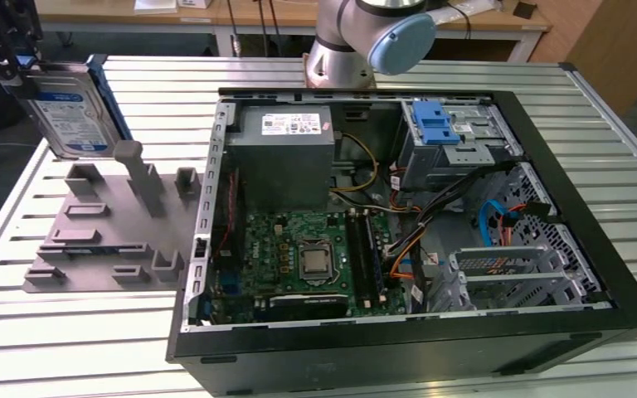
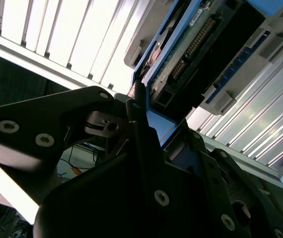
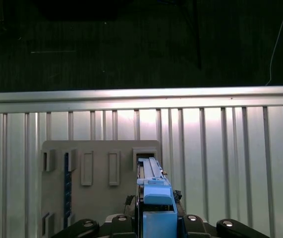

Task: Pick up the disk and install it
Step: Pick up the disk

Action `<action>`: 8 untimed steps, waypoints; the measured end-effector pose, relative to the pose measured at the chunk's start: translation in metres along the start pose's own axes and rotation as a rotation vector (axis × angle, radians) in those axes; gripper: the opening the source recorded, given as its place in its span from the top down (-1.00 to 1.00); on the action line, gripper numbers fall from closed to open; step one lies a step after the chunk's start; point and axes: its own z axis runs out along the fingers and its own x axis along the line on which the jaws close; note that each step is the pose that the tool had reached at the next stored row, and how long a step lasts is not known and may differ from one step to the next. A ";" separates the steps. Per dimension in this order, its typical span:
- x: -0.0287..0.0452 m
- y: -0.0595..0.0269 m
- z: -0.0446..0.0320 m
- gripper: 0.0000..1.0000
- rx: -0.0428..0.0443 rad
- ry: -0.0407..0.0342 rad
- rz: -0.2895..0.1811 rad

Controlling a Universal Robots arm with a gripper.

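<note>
One gripper hangs at the exterior view's far left, its black fingers closed on the top edge of the disk. The disk hangs upright with its broad face to the camera: a silver-grey body with a white-and-blue label across it and a blue plastic carrier along its sides. It is over the far end of a grey fixture plate; whether its lower edge touches the plate's posts I cannot tell. In the second wrist view the fingers press against the blue carrier, with the disk's connector edge and green board above them. In the first wrist view the disk shows edge-on above the plate's slots.

The plate lies flat on the slatted metal table, with bare slats in front of it.

Just beside the plate stands the open computer case. A grey power supply with a white sticker sits at its far left, and a green motherboard lies nearer the camera. Behind the case rises the arm. Toward the exterior view's right is a silver drive cage with a blue latch, well apart from the disk.
</note>
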 end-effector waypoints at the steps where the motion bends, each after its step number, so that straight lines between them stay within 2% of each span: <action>1: 0.0000 0.0000 -0.0005 0.26 0.0000 0.0000 0.000; 8: -0.0002 0.0003 -0.0067 0.26 0.0001 -0.0001 0.000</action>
